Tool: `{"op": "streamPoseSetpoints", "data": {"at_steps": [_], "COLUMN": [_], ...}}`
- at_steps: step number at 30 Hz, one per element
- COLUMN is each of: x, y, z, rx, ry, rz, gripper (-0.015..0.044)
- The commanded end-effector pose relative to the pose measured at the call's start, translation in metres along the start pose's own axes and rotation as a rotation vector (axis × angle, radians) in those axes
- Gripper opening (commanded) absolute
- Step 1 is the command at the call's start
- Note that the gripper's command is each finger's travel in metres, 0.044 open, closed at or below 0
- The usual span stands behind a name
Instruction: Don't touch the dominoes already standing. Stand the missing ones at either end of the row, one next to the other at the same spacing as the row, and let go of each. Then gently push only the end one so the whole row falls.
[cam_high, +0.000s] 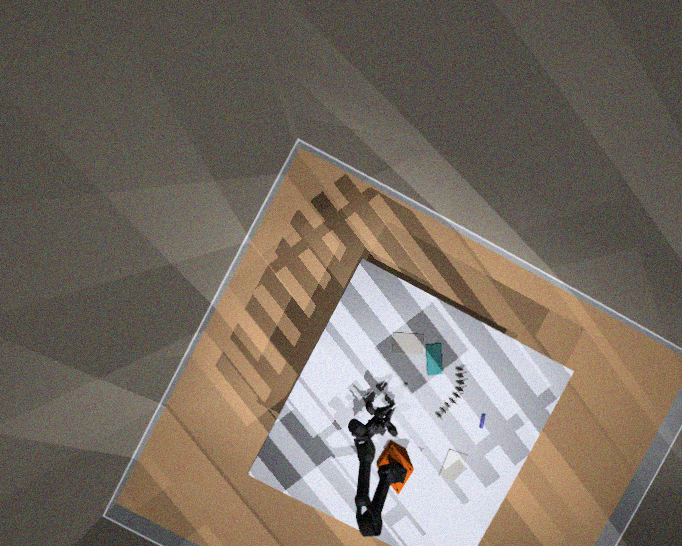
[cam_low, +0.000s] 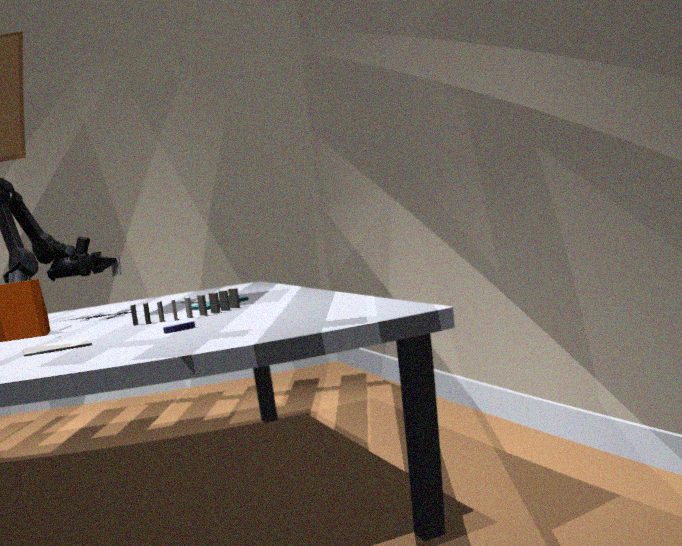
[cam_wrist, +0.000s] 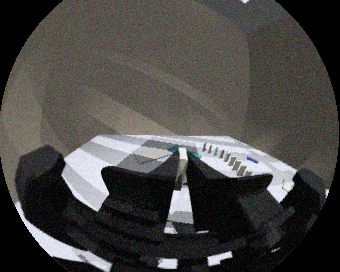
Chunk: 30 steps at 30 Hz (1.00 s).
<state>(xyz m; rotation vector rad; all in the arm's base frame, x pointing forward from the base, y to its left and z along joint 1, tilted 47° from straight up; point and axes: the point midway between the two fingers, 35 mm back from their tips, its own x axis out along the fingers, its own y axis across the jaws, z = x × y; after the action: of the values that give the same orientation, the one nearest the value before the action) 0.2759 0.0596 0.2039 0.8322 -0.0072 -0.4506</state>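
Observation:
Several thin grey-brown dominoes (cam_high: 459, 381) (cam_low: 213, 302) (cam_wrist: 231, 161) stand upright in a curved row on the white table (cam_high: 517, 369) (cam_low: 352, 307). My gripper (cam_high: 381, 387) (cam_low: 115, 265) (cam_wrist: 181, 154) is shut on a pale grey-beige domino (cam_wrist: 182, 162), which sticks out past the fingertips in the wrist view. The gripper is raised high above the table and points nearly level, to the left of the row in the top view. The lower part of the held domino is partly hidden by the fingers.
A teal flat block (cam_high: 434, 358) lies beside the row's far end, with a beige flat plate (cam_high: 407, 342) (cam_wrist: 150, 153) near it. A purple-blue bar (cam_high: 482, 420) (cam_low: 179, 327) (cam_wrist: 252, 160) lies right of the row. A cream plate (cam_high: 453, 465) (cam_low: 56, 348) and orange box (cam_low: 22, 309) are nearer the arm's base.

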Motion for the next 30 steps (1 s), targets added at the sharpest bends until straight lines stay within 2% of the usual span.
{"op": "streamPoseSetpoints", "data": {"at_steps": [1,30], "x": [0.001,0.007], "y": [0.001,0.002], "z": [-0.005,-0.090], "rx": [0.005,-0.003], "ry": [-0.002,0.004], "rz": [-0.002,-0.007], "gripper": [0.0025,0.0025]}}
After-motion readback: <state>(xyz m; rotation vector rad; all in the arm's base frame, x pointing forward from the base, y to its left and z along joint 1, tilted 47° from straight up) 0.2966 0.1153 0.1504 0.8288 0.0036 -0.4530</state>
